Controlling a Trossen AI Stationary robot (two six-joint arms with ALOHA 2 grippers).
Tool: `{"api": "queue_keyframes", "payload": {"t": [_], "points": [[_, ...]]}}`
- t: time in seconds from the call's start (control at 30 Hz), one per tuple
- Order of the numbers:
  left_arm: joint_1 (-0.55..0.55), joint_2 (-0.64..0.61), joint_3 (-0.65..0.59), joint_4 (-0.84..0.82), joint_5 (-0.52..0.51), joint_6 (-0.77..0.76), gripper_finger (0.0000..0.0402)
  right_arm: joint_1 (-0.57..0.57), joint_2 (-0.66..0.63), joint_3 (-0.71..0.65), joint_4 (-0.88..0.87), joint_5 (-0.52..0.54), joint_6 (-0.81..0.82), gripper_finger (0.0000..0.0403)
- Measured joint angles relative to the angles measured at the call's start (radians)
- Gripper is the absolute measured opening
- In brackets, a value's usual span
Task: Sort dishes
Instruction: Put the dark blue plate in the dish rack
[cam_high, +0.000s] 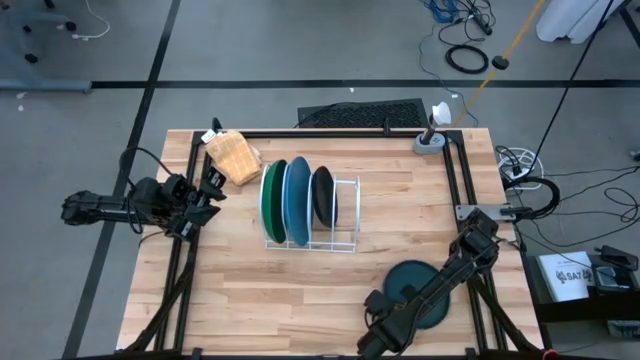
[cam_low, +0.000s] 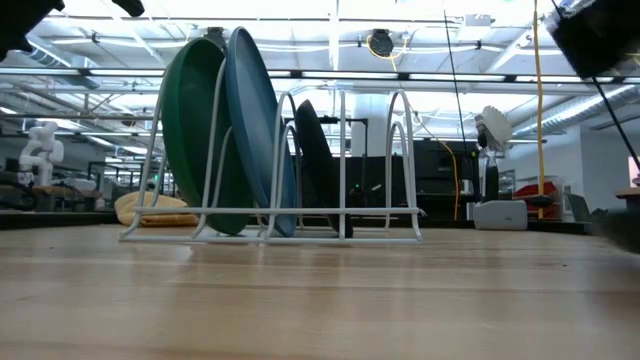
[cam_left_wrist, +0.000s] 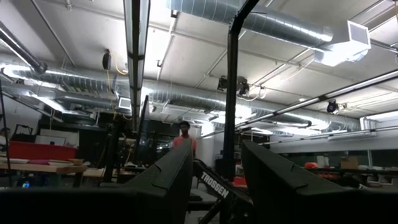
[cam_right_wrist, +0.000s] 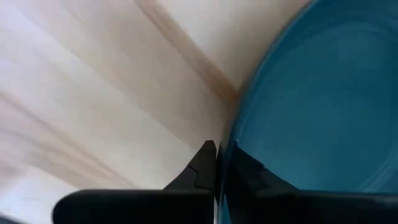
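The white wire rack (cam_high: 310, 215) holds the large green plate (cam_high: 270, 200), the large light-blue plate (cam_high: 295, 200) and the smaller black plate (cam_high: 322, 195), each standing on edge in its own slot. They also show in the low view: green plate (cam_low: 195, 130), light-blue plate (cam_low: 255, 120), black plate (cam_low: 315, 160). The smaller dark-teal plate (cam_high: 425, 285) is at the table's near right. My right gripper (cam_high: 385, 302) is at its near-left rim, shut on it. My left gripper (cam_high: 212, 190) waits open at the table's left edge, pointing up (cam_left_wrist: 217, 155). My right gripper has the dark-teal plate's rim (cam_right_wrist: 227, 143) pinched between its two fingers. One finger (cam_right_wrist: 202, 168) is outside the rim and the other (cam_right_wrist: 267, 183) is on the plate's glossy inner face. I cannot tell whether the plate rests on the table or is lifted.
A tan woven object (cam_high: 233, 155) lies at the far left, close to the rack. A white-headed dish brush in a grey holder is at the far right corner. A dark frame runs along the table's edges. A person stands far off in the room (cam_left_wrist: 184, 138).
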Motion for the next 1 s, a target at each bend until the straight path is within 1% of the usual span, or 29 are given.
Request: {"api": "queue_keyframes", "payload": {"t": [0.03, 0.13, 0.33, 0.37, 0.47, 0.57, 0.67, 0.73, 0.83, 0.9, 1.0], "points": [[0.0, 0.0, 0.0, 0.0, -0.001, 0.001, 0.0148, -0.003, 0.0, 0.027, -0.014, 0.031, -0.013, 0.0003], [0.0, 0.0, 0.0, 0.0, -0.004, 0.006, 0.0148, -0.01, 0.0, 0.146, -0.085, 0.179, -0.053, 0.0002], [0.0, 0.0, 0.0, -0.001, -0.006, 0.019, 0.0148, -0.009, 0.0, 0.467, -0.288, 0.481, -0.096, 0.0001], [0.0, 0.0, 0.0, 0.0, -0.006, 0.019, 0.0148, -0.004, 0.0, 0.514, -0.29, 0.538, -0.1, 0.0001], [0.0, 0.0, 0.0, -0.001, -0.007, 0.018, 0.0148, 0.019, -0.007, 0.62, -0.288, 0.736, -0.191, 0.0001], [0.0, 0.0, 0.0, -0.001, -0.008, 0.018, 0.0148, 0.03, -0.061, 0.597, -0.217, 0.947, -0.249, 0.0001], [0.0, 0.0, 0.0, -0.002, -0.009, 0.018, 0.0148, 0.032, -0.088, 0.597, -0.202, 1.176, -0.26, 0.0], [0.0, 0.0, 0.0, -0.002, -0.009, 0.018, 0.0148, 0.025, -0.092, 0.597, -0.204, 1.297, -0.254, 0.0], [0.0, 0.0, 0.0, 0.002, -0.009, 0.018, 0.0148, 0.003, -0.093, 0.597, -0.226, 1.398, -0.214, 0.0], [0.0, 0.0, 0.0, 0.002, -0.009, 0.018, 0.0148, -0.024, -0.088, 0.597, -0.23, 1.423, -0.196, 0.0], [0.0, 0.0, 0.0, 0.004, -0.009, 0.018, 0.0148, -0.063, -0.073, 0.578, -0.225, 1.429, -0.195, 0.0]]}}
